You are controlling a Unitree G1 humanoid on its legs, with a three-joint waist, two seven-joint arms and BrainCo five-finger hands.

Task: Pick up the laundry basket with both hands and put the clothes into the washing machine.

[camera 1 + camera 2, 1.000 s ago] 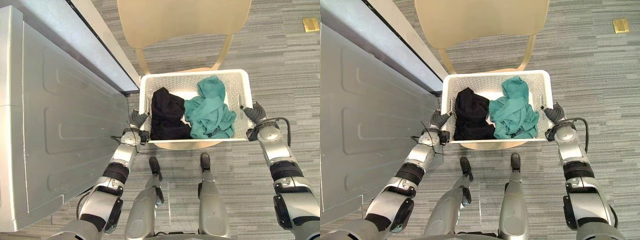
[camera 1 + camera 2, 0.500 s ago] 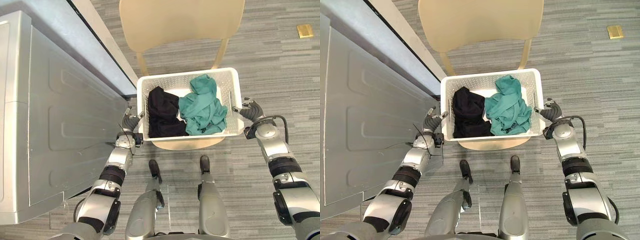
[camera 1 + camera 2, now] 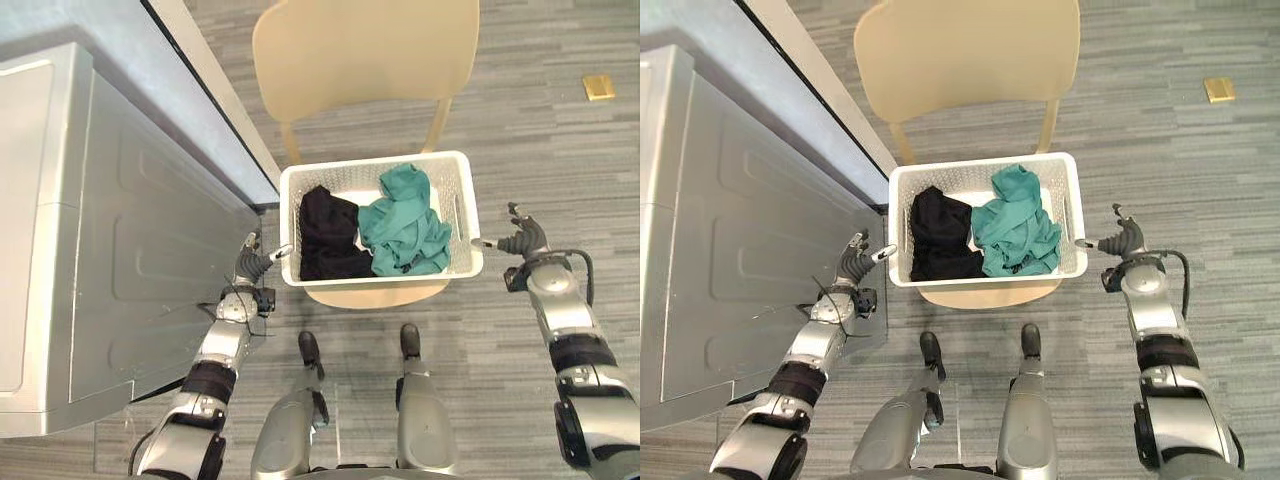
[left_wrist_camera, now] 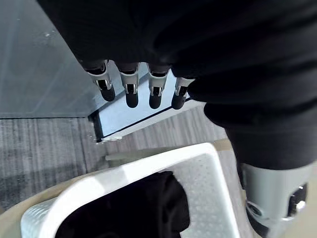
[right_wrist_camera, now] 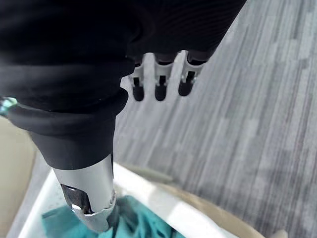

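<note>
Flanking the white laundry basket (image 3: 340, 166) on the chair (image 3: 365, 50), left hand (image 3: 255, 264) and right hand (image 3: 521, 240) hang open, empty, apparently placed for a two-sided lift.

Both head eyes look steeply down on the white perforated plastic basket (image 3: 461, 212) mid-frame (nearly identical views); the wrist cameras see its rim from very close.

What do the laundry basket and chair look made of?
The laundry basket looks like white moulded plastic, matte, its walls perforated with small holes. The chair is beige and smooth with curved edges, probably moulded plastic or plywood; unclear which.
</note>
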